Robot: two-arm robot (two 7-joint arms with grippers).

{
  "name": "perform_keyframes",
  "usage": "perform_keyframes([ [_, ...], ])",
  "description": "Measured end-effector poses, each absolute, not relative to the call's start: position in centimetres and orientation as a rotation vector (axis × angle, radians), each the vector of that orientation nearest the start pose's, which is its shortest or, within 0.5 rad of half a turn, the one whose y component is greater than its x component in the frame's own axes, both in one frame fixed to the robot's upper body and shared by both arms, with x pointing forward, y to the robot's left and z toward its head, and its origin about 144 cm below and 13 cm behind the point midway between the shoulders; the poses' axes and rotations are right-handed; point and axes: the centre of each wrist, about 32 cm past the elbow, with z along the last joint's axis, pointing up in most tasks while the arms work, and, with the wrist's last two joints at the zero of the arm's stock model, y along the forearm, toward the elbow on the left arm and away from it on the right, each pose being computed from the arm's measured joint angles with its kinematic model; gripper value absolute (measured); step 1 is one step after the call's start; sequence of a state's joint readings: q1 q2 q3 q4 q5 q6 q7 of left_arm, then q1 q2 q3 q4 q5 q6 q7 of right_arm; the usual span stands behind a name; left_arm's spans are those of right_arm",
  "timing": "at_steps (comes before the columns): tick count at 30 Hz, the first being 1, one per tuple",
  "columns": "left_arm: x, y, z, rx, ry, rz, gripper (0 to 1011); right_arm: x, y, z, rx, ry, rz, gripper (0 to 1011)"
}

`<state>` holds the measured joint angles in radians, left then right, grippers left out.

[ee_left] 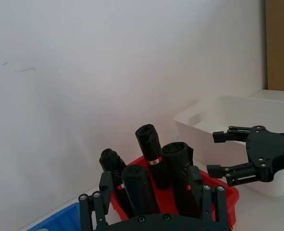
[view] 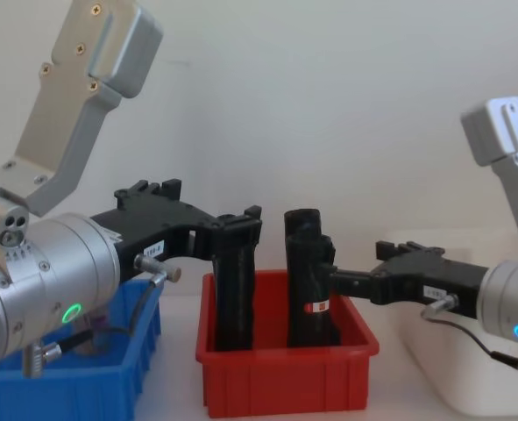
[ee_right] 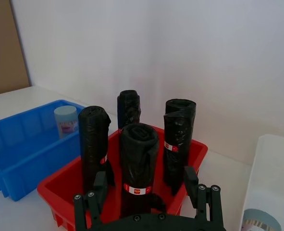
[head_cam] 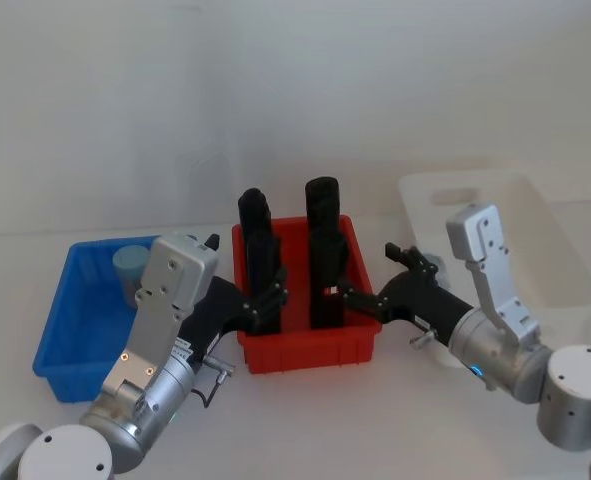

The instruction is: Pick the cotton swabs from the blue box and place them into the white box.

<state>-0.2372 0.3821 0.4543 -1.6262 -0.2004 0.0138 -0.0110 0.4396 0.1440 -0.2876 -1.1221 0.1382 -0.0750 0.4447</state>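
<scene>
Right wrist view: red bin with four black rolls.
The red bin (ee_right: 190, 159) holds four upright black rolls (ee_right: 138, 163) (red-and-white bands). The blue box (ee_right: 21, 144), just beside it, contains one cotton swab tub (ee_right: 66, 120). The right gripper (ee_right: 149, 209) fingers stand apart over the bin's near edge.

A white surface (head_cam: 305, 410) is seen, on which a blue box (head_cam: 70, 330), a red bin (head_cam: 310, 350) and a white box (head_cam: 555, 255) are set side by side.
</scene>
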Motion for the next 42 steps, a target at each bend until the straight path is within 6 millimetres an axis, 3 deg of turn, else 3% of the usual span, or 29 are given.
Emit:
perform_keyframes([
  [19,49.2,19.8,120.4,0.061,-0.268,1.124,1000,62.8,-17.7,115.5,-0.126,-0.084,-0.847,997],
  [25,49.2,19.8,120.4,0.061,-0.268,1.124,1000,63.6,-17.2,115.4,-0.137,-0.081,-0.838,882],
  [36,49.2,19.8,120.4,0.061,-0.268,1.124,1000,64.2,-16.8,115.6,-0.133,-0.085,-0.820,517],
  [42,49.2,19.8,120.4,0.061,-0.268,1.124,1002,64.0,-16.9,116.4,-0.102,-0.095,-0.821,456],
])
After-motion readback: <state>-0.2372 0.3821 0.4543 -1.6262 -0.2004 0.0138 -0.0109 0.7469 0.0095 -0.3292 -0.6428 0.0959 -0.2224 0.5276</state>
